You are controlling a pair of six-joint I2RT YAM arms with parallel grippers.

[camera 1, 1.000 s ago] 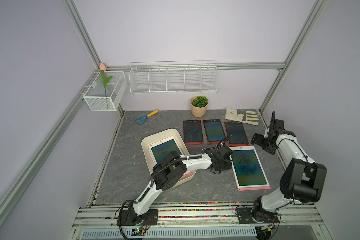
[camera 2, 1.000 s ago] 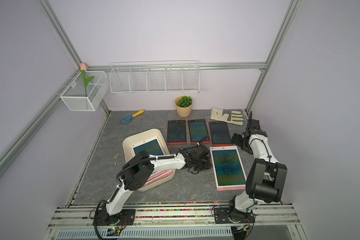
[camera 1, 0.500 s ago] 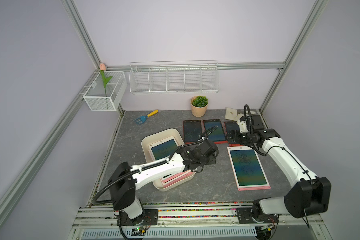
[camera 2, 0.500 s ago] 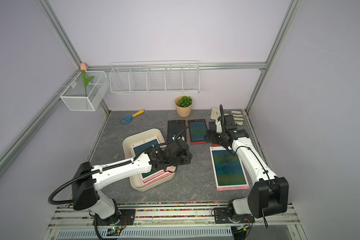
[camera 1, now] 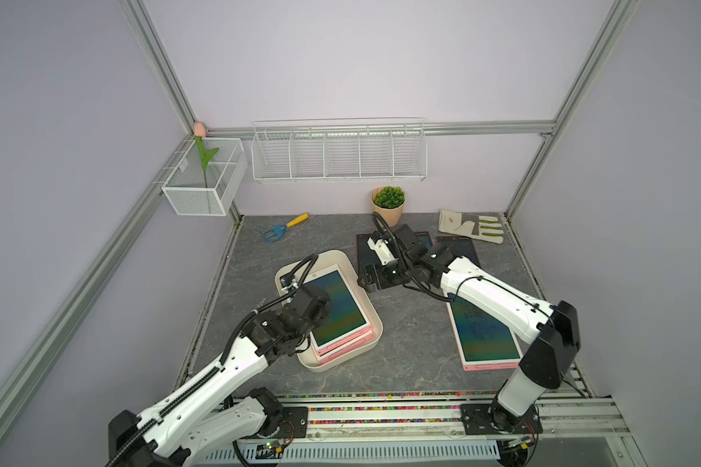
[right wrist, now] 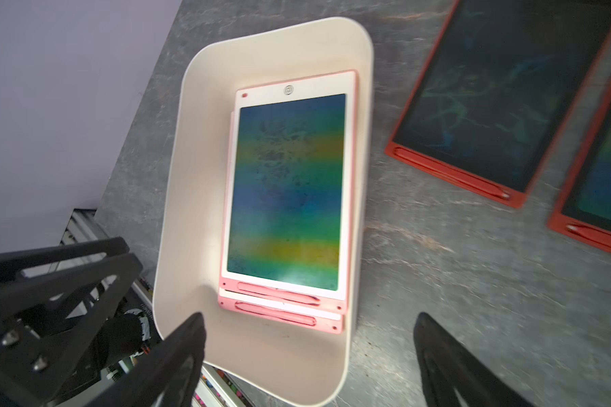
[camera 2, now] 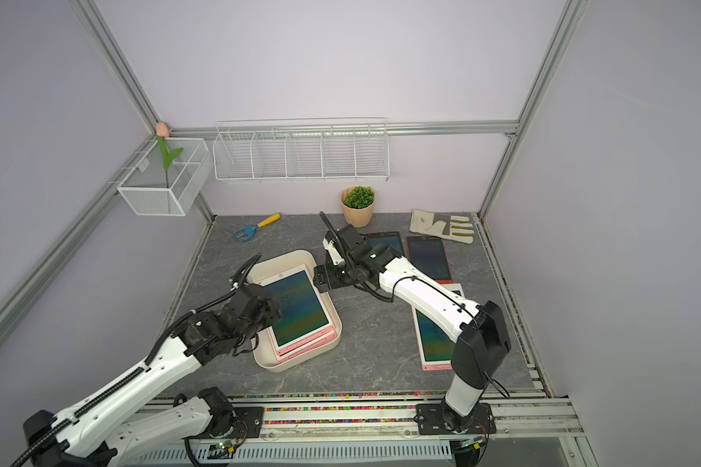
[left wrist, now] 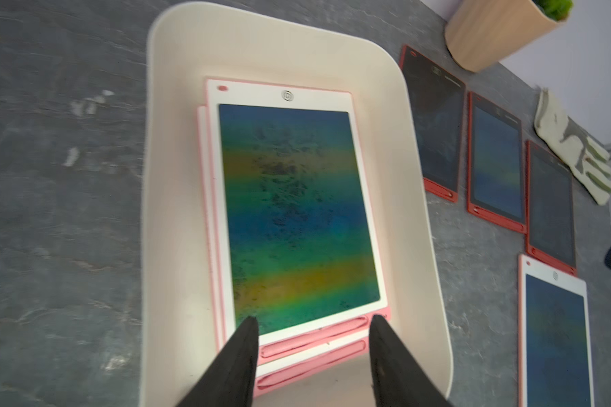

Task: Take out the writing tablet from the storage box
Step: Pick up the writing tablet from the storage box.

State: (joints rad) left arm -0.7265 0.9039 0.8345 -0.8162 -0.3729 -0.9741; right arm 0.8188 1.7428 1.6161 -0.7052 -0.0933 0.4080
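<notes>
Storage box: we see the shallow cream-white plastic storage box (camera 1: 366,305) with rounded corners lying on the grey stone-patterned tabletop (camera 1: 405,347) in both top views, left of centre.
Writing tablet: the pink-framed writing tablet (left wrist: 297,211) with a white bezel and a blue-green-yellow banded screen lies flat inside the box, on top of a second like tablet (right wrist: 283,313) that sticks out beneath it at one short end.
Tablet look: we note a red dot and a round button on the far bezel, and a pink stylus slot on the near edge.
Left gripper: the left gripper (left wrist: 311,327) hovers over the stylus end of the top tablet; its black fingers (left wrist: 240,349) stand partly apart, with nothing between them.
Right gripper: the right gripper (right wrist: 309,338) hangs by the box's right side, fingers spread wide and holding nothing.
Only in wrist views: the button detail; in a top view the left arm (camera 1: 219,376) covers one corner of the box.
Only in top views: the large pink tablet (camera 2: 434,343) on the table lies partly under the right arm (camera 2: 430,295).
Nearby: three red-framed dark tablets (left wrist: 494,162) lie beside the box.
</notes>
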